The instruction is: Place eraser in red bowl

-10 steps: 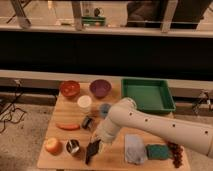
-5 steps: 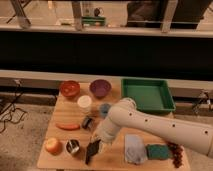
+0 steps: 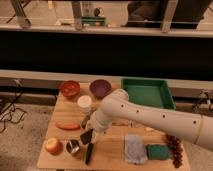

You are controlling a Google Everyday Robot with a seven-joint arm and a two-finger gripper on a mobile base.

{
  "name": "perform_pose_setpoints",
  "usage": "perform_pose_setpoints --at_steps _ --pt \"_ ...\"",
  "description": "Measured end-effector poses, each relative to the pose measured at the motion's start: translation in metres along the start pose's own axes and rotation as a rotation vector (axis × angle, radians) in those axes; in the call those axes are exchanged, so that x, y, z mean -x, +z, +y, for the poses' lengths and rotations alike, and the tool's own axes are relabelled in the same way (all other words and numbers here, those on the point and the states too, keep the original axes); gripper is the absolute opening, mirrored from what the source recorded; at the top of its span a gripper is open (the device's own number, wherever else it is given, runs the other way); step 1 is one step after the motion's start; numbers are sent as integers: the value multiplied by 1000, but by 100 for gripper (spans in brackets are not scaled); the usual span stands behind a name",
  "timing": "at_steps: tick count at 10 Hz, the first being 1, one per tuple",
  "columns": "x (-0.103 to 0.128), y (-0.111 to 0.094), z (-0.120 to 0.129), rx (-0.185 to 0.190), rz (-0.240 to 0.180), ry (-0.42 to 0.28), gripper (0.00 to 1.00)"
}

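Gripper [image 3: 89, 135] low over front-left part of wooden table [image 3: 112, 160], pinched narrow on 1 dark eraser [image 3: 85, 136], held tilted. Farther back, near far edge: 2 bowls, red bowl [image 3: 70, 89] back and leftward in view, purple bowl [image 3: 100, 88] almost straight back, 1 white cup [image 3: 84, 102] nearer. Just in front of gripper: 1 long black tool [image 3: 89, 153]. Leftward: 1 metal cup [image 3: 73, 147], 1 apple [image 3: 52, 145], 1 carrot [image 3: 67, 126]. Rightward: 1 cloth [image 3: 134, 148], 1 sponge [image 3: 157, 151], 1 green tray [image 3: 146, 93].
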Motion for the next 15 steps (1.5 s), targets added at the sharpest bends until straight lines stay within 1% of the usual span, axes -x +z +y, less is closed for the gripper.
perform_pose_setpoints --at_steps 1,2,3,5,7,8,13,14,15 --pt "5 2 -17 -5 -1 -21 0" --pt "6 2 -29 -10 -3 -37 0" --pt "2 0 -47 -15 -2 -52 0" --pt "9 -2 -88 -15 4 -94 0" --pt "17 -2 -118 -10 9 -123 0" --pt "18 -3 -122 -11 9 -127 0" --pt "16 -3 -122 -13 10 -124 0" --pt "17 -3 -122 -18 10 -128 0" --pt "19 -4 -126 -42 16 -139 0"
